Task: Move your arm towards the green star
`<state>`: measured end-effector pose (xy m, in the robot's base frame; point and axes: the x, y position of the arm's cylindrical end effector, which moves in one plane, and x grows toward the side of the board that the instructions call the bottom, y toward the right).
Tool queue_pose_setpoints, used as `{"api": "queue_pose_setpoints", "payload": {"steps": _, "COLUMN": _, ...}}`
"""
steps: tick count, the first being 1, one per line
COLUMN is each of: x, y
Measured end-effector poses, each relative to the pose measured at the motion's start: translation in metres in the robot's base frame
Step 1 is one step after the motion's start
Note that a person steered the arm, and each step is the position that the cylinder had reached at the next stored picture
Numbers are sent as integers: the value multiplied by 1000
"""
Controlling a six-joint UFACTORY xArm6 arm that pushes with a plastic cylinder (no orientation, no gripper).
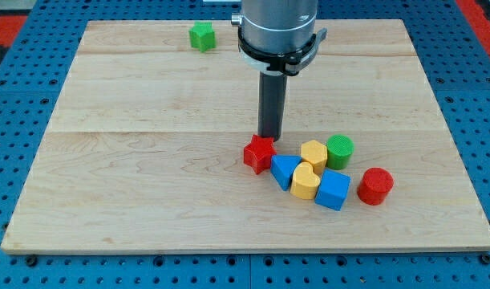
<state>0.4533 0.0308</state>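
My tip [269, 137] sits just behind red star [259, 152] mid-board, no jaws on this rod; green star [201, 36] well apart at top left, so approach hardly begun

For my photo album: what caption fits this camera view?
My tip touches the red star beside a block cluster, far from the green star at the board's top.

Robotics lab bench: pale wooden board [148, 160] lying on blue perforated metal table [20, 96], grey robot arm housing [277, 24] above board.
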Motion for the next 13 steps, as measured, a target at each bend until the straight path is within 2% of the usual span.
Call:
{"api": "queue_pose_setpoints", "payload": {"steps": 1, "x": 0, "y": 0}}
{"api": "queue_pose_setpoints", "payload": {"steps": 2, "x": -27, "y": -1}}
{"api": "queue_pose_setpoints", "payload": {"steps": 5, "x": -188, "y": -35}}
{"api": "queue_pose_setpoints", "payload": {"steps": 6, "x": -228, "y": -38}}
{"api": "queue_pose_setpoints", "payload": {"steps": 7, "x": -234, "y": -53}}
{"api": "queue_pose_setpoints", "payload": {"steps": 8, "x": -187, "y": -89}}
{"api": "queue_pose_setpoints", "payload": {"steps": 9, "x": -198, "y": -74}}
{"api": "queue_pose_setpoints", "payload": {"steps": 10, "x": -229, "y": -22}}
{"api": "queue_pose_setpoints", "payload": {"steps": 11, "x": -242, "y": -35}}
{"api": "queue_pose_setpoints", "payload": {"steps": 12, "x": -228, "y": -79}}
{"api": "queue_pose_setpoints", "payload": {"steps": 13, "x": -221, "y": -81}}
